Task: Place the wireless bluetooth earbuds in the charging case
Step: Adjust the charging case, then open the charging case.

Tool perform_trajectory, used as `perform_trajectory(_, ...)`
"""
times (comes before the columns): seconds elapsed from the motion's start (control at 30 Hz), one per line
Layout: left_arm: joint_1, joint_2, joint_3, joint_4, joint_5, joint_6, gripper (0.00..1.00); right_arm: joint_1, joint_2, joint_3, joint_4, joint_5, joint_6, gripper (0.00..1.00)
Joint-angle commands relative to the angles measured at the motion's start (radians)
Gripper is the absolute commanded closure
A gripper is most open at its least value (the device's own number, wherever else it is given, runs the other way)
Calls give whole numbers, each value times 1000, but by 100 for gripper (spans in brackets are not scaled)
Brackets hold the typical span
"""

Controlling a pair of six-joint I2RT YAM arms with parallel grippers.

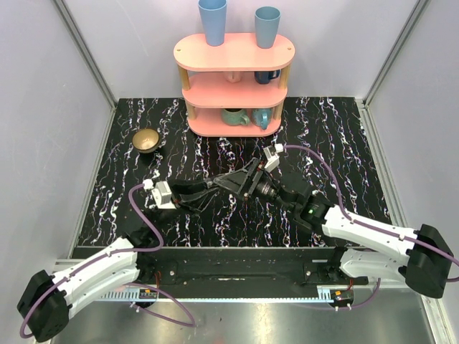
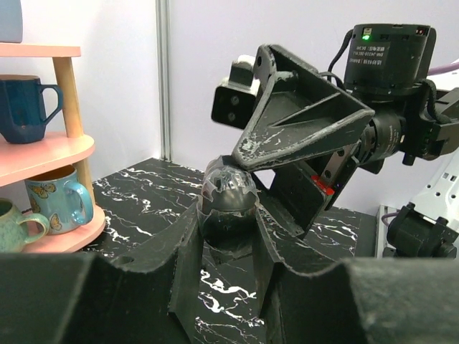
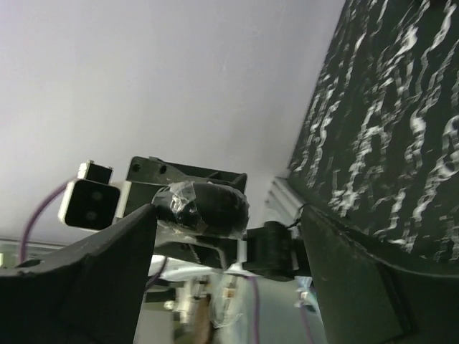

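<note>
My left gripper (image 2: 228, 236) is shut on a small oval case (image 2: 229, 195) that looks dark grey and glossy, with clear tape around it; it is held above the black marble table (image 1: 344, 143). My right gripper (image 3: 228, 215) is open around the same case (image 3: 204, 208), which sits close to one finger. In the left wrist view a right finger (image 2: 301, 132) rests against the case's top. Both grippers meet at mid table (image 1: 229, 183), where the case is hidden from above. No white case and no earbuds show in any view.
A pink three-tier shelf (image 1: 233, 54) stands at the back with two blue cups (image 1: 212, 21) on top and mugs (image 2: 61, 204) on its lower tiers. A brown bowl (image 1: 146, 140) sits at the back left.
</note>
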Motion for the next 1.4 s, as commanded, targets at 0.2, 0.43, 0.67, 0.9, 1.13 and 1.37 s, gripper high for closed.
perform_trajectory(0.2, -1, -73, -14, 52, -54, 1, 100, 5, -152, 183, -326, 115, -582, 10)
perform_trajectory(0.43, -3, -73, 1, 52, -21, -14, 100, 5, -117, 266, -433, -3, -737, 11)
perform_trajectory(0.67, -1, -63, 13, 56, 1, -17, 100, 5, -68, 308, -482, -36, -763, 14)
perform_trajectory(0.9, -3, -53, 13, 79, 48, -25, 100, 3, -58, 306, -465, 1, -763, 13)
perform_trajectory(1.13, -3, -54, 12, 84, 81, -25, 100, 5, -71, 288, -424, 39, -738, 11)
perform_trajectory(1.37, -1, -66, 22, 44, 125, -11, 100, 5, -86, 286, -421, 73, -728, 9)
